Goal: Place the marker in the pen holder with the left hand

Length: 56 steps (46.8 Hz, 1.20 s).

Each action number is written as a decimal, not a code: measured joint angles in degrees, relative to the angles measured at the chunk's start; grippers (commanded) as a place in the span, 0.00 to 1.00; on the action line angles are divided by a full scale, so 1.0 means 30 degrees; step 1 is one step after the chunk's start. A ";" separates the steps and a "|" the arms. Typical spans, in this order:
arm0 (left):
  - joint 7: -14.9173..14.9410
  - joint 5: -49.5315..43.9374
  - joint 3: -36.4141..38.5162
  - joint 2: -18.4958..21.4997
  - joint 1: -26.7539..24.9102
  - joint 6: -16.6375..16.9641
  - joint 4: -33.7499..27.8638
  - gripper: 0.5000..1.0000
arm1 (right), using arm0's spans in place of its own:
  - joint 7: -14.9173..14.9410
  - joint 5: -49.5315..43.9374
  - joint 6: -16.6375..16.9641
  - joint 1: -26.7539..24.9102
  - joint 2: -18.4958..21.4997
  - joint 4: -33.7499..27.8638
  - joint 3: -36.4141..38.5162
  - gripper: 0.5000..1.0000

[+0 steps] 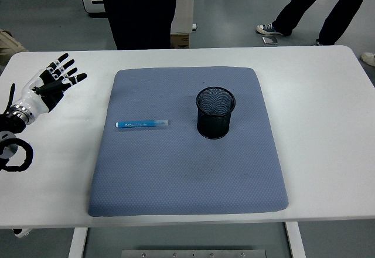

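A blue marker (pixel 142 124) with a clear cap lies flat on the grey-blue mat (pixel 187 170), left of centre, pointing left to right. A black mesh pen holder (pixel 215 112) stands upright on the mat, to the marker's right. My left hand (pixel 57 81) is over the white table left of the mat, fingers spread and empty, some way up and left of the marker. The right arm does not show.
A person in dark clothes stands at the table's far edge (pixel 143 12), and another person's legs (pixel 316 6) show at the top right. The white table (pixel 328 123) surrounds the mat on all sides.
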 measured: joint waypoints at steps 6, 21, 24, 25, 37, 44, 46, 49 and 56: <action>-0.0002 0.0002 -0.0019 0.0004 0.0156 -0.0012 -0.0008 1.00 | 0.0000 0.0000 0.0001 0.0000 0.0000 0.0000 0.0000 1.00; -0.0028 -0.0066 -0.0127 -0.0048 0.0436 -0.0027 -0.0023 1.00 | 0.0000 0.0000 0.0009 0.0000 0.0000 0.0000 -0.0001 1.00; -0.0034 -0.0280 -0.0368 -0.0047 0.0438 -0.0024 -0.0015 1.00 | 0.0000 0.0000 -0.0001 0.0001 0.0000 0.0000 0.0000 1.00; -0.0035 -0.0328 -0.0431 -0.0047 0.0438 -0.0024 -0.0011 1.00 | 0.0000 0.0000 -0.0005 0.0000 0.0000 0.0000 0.0000 1.00; 0.0025 -0.0402 -0.0546 -0.0126 0.0466 -0.0037 0.0003 1.00 | 0.0000 0.0000 -0.0008 0.0001 0.0000 0.0000 0.0000 1.00; 0.0030 -0.0302 -0.0538 -0.0222 0.0245 0.0100 0.0000 1.00 | 0.0000 0.0000 -0.0007 -0.0012 0.0000 0.0000 0.0018 1.00; 0.0027 -0.0330 -0.0538 -0.0225 0.0225 0.0129 0.0001 1.00 | 0.0000 0.0000 -0.0007 -0.0007 0.0000 0.0000 0.0014 1.00; 0.0010 -0.0270 -0.0541 -0.0226 0.0207 0.0112 0.0000 1.00 | 0.0000 0.0000 -0.0009 -0.0002 0.0000 0.0000 0.0009 1.00; -0.0001 -0.0217 -0.0498 -0.0117 0.0150 -0.0001 -0.0152 1.00 | 0.0000 0.0000 -0.0004 0.0000 0.0000 0.0000 0.0003 1.00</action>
